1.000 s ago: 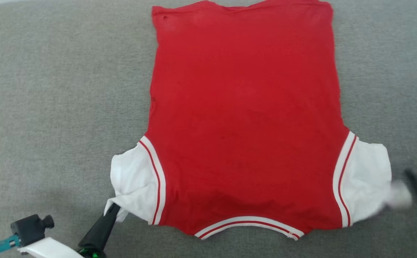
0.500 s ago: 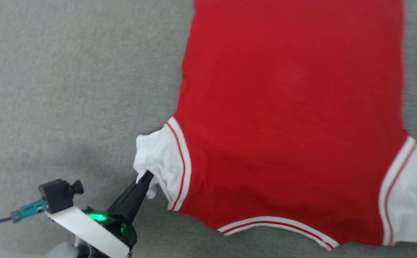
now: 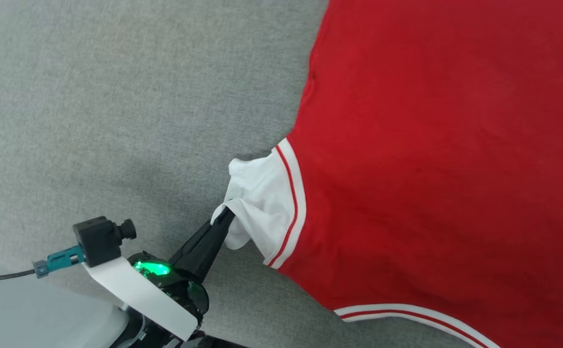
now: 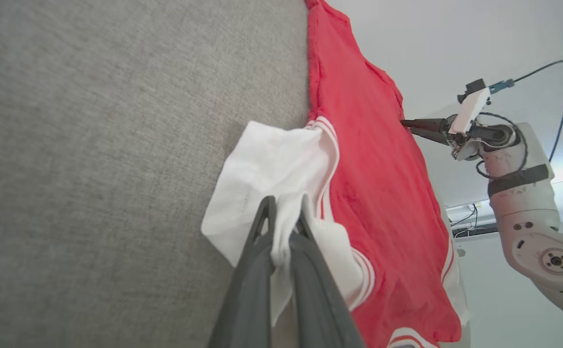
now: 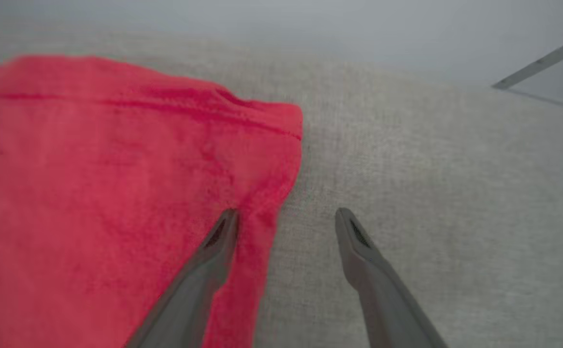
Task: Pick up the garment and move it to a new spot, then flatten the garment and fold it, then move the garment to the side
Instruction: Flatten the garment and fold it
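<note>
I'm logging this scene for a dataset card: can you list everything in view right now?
garment: one, red with red-and-white striped trim, spread on the grey surface.
grey surface: one, grey woven fabric, under the garment.
wrist camera: one, black with a teal plug, beside the left gripper.
left gripper: one, dark, shut on the garment's white sleeve.
right gripper: one, dark, open, fingers either side of a red garment edge.
</note>
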Tool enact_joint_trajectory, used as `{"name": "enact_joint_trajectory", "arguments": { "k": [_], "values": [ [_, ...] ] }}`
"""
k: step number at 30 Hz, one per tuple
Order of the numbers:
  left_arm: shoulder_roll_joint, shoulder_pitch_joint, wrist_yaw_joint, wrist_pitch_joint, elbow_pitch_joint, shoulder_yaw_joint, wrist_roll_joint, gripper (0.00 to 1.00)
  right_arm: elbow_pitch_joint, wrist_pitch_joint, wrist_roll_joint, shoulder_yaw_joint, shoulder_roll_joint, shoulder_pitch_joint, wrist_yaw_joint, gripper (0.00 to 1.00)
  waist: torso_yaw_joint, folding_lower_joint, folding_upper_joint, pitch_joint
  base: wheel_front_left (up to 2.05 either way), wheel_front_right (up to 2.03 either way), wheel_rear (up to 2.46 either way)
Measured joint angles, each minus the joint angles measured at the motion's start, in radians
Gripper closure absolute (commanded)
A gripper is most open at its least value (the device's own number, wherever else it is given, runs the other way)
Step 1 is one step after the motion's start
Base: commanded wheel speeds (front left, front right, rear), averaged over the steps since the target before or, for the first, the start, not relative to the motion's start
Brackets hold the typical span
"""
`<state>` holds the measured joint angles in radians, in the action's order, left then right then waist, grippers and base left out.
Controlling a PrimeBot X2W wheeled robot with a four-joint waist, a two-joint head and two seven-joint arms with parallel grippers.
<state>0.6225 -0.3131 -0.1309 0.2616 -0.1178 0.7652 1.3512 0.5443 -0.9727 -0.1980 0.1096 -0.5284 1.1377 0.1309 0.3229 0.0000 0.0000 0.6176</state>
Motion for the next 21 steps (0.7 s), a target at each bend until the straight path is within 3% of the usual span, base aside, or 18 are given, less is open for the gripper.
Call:
{"name": "enact_joint_trajectory", "arguments": {
  "k": [6, 7, 8, 9, 10, 17, 21],
  "values": [
    [-0.01, -0.013, 0.0, 0.0, -0.003, 0.009, -0.005, 1.0, 0.044, -0.105, 0.027, 0.029, 0.029, 0.047, -0.001, 0.0, 0.019, 0.0, 0.0, 0.021, 0.0, 0.0, 0.0],
    [-0.012, -0.016, 0.0, 0.0, -0.003, 0.01, -0.005, 1.0, 0.044, -0.118, 0.027, 0.029, 0.033, 0.048, -0.001, 0.05, 0.018, 0.0, 0.0, 0.02, 0.0, 0.0, 0.0],
    [-0.012, -0.02, 0.0, 0.0, -0.002, 0.01, -0.005, 1.0, 0.041, -0.119, 0.03, 0.03, 0.039, 0.048, -0.001, 0.51, 0.016, 0.0, 0.0, 0.018, 0.0, 0.0, 0.0],
    [-0.013, -0.024, 0.0, 0.0, 0.001, 0.011, -0.005, 1.0, 0.038, -0.117, 0.032, 0.035, 0.044, 0.046, -0.001, 0.82, 0.015, 0.0, 0.0, 0.017, 0.0, 0.0, 0.0],
    [-0.013, -0.024, 0.0, 0.0, 0.001, 0.011, -0.005, 1.0, 0.038, -0.117, 0.032, 0.035, 0.044, 0.046, -0.001, 1.0, 0.015, 0.0, 0.0, 0.017, 0.0, 0.0, 0.0],
    [-0.013, -0.03, 0.0, 0.0, 0.026, 0.011, -0.01, 1.0, 0.025, -0.045, 0.011, 0.056, 0.066, 0.0, 0.0, 1.0, -0.008, 0.0, 0.0, -0.021, 0.0, 0.0, 0.0],
    [-0.002, -0.022, 0.0, 0.0, 0.037, -0.015, -0.01, 1.0, -0.018, -0.03, -0.049, 0.01, 0.051, -0.066, 0.0, 1.0, -0.031, 0.0, 0.0, -0.06, 0.0, 0.0, 0.0]
  ]
}}
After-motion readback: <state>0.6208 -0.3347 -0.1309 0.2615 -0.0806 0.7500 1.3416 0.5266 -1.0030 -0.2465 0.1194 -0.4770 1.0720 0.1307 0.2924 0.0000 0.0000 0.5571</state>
